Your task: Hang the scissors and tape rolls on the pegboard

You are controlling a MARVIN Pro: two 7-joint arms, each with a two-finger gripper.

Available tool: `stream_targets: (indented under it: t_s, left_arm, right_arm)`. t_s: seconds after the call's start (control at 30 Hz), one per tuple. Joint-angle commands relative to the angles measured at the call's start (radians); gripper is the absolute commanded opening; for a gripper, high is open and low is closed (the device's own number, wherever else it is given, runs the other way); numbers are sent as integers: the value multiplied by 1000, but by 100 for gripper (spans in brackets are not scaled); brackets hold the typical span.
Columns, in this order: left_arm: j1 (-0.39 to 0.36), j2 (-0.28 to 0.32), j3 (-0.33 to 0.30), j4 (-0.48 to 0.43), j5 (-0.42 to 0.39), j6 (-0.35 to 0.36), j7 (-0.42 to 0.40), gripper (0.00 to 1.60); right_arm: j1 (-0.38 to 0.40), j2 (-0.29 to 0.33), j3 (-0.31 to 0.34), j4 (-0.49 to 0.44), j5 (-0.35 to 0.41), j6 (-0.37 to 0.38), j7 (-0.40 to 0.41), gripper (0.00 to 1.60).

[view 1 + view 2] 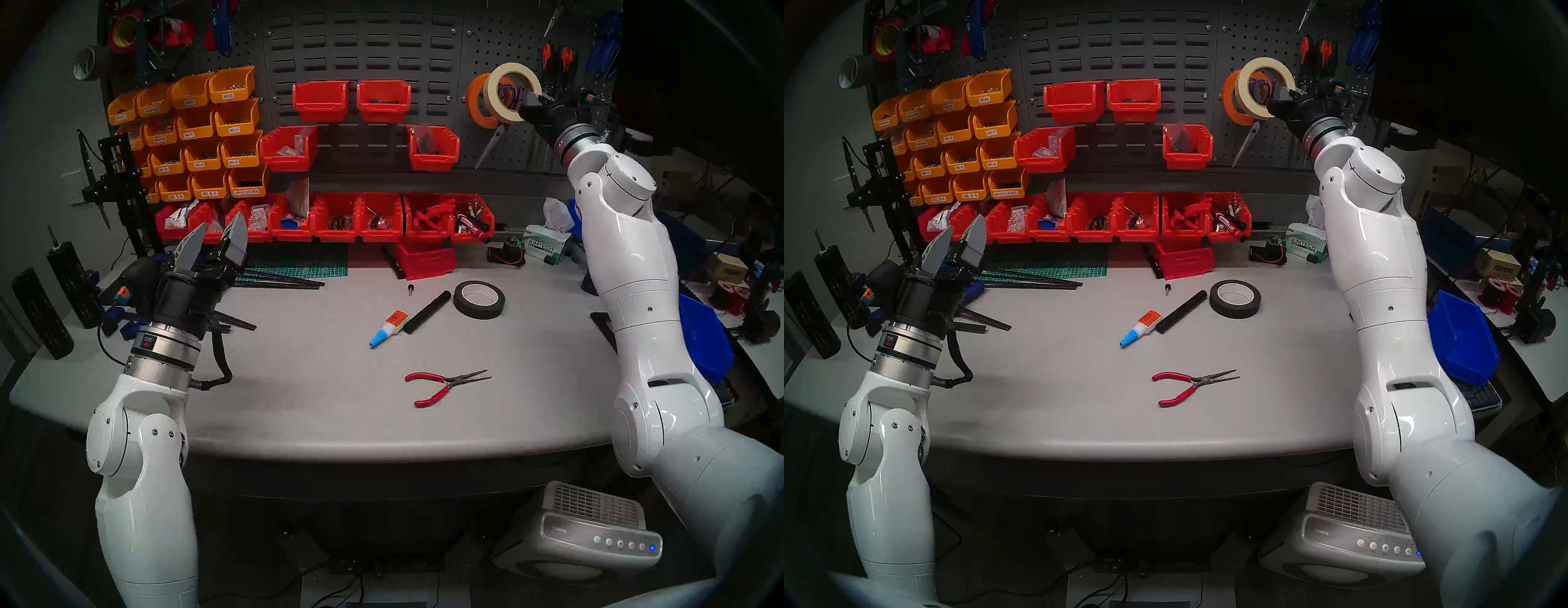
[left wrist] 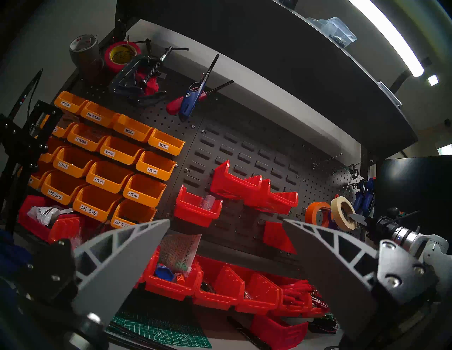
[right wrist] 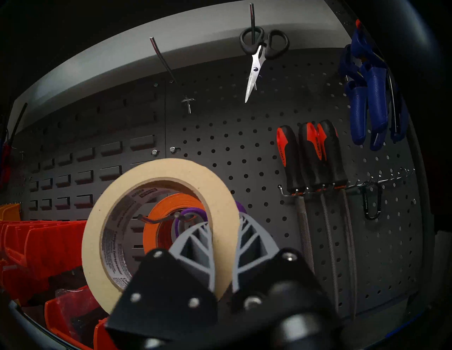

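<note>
Right wrist view: right fingers [image 3: 223, 234] pinched the cream tape roll [image 3: 156, 215], orange roll [image 3: 168, 210] just beyond; left fingers [image 1: 216, 237] stood apart, empty.

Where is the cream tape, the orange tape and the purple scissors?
cream tape roll [image 3: 117, 195]: right wrist view, on the roll's flat cream side.
orange tape roll [image 1: 474, 102]: left head view, on its left rim.
scissors [image 1: 492, 142]: left head view, on the silver blades below the rolls.

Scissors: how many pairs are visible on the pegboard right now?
2. A purple-handled pair hangs behind the orange roll, blades pointing down; a black-handled pair hangs on a hook higher up the pegboard. Others may be hidden.
</note>
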Motion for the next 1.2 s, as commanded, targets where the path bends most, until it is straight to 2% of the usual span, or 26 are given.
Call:
stream_targets:
  t_s: [0.0,0.23,0.57,1.17]
  left_arm:
    - [-16,1,2,-31,-2,-9,-3,160]
    - [-16,1,2,-31,-2,-10,-3,160]
    - [-16,1,2,-32,-1,-10,-3,160]
    - [-16,0,2,-33,-1,-10,-2,160]
  right_arm:
    - [103,-9,-10,5,-9,-9,24,0]
    - [145,-11,-34,60,-28,-16,43,0]
    - [167,-11,-63,100,-80,-25,27,0]
    - [135,22,-73,75,-114,15,5,0]
